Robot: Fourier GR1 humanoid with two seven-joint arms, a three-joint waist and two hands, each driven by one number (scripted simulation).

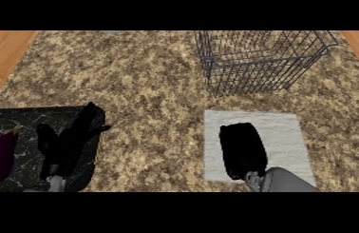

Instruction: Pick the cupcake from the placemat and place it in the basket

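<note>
My right hand [242, 151] lies over the left part of the light grey placemat [284, 141], back upward, with its fingers curled down. The cupcake does not show anywhere on the mat; the hand hides it and seems closed round it. The dark wire basket [261, 61] stands on the counter beyond the placemat, at the upper right, with nothing visible inside. My left hand [67, 141] rests open at the lower left, fingers pointing up, above a black marbled board [28, 120].
A purple object [7, 153] sits at the picture's left edge on the black board. The speckled brown counter [147, 84] stretches between board, mat and basket. Wooden edges [13, 46] show at the far left and right.
</note>
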